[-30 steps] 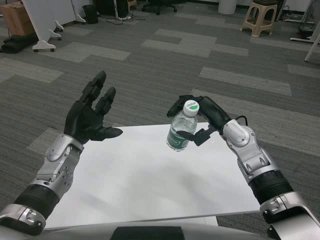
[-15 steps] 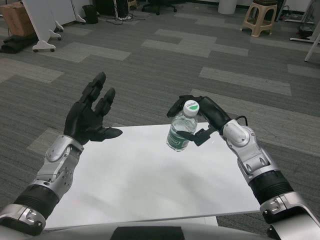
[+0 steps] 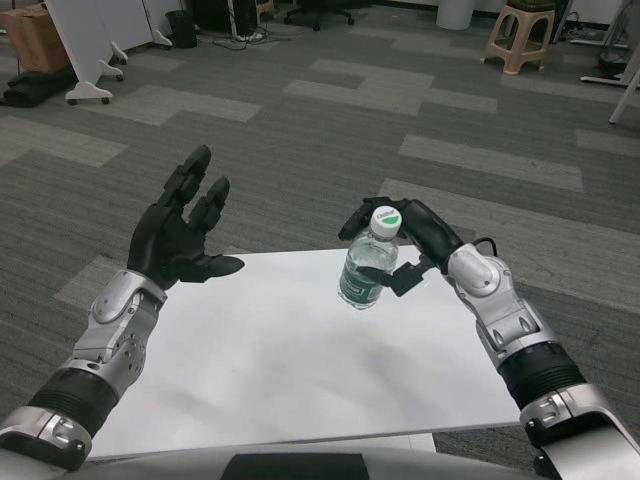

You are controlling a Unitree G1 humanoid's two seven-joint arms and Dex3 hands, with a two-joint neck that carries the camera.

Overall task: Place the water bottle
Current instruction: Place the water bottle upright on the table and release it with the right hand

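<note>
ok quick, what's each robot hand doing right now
Left robot hand: open, fingers spread, holding nothing.
Right robot hand: holding the clear plastic water bottle with green label over the white table.

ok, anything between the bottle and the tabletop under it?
Nothing visible. The right hand holds the water bottle near the white table's far edge, and the surface beneath and around it shows no object. The left hand is raised, open, off to the left.

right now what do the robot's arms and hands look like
Both forearms are silver metal shells with ribbed black bands nearer the elbow. The left hand and the right hand are matte black with many jointed fingers. A thin black cable loops by the right wrist. No markings are legible.
</note>
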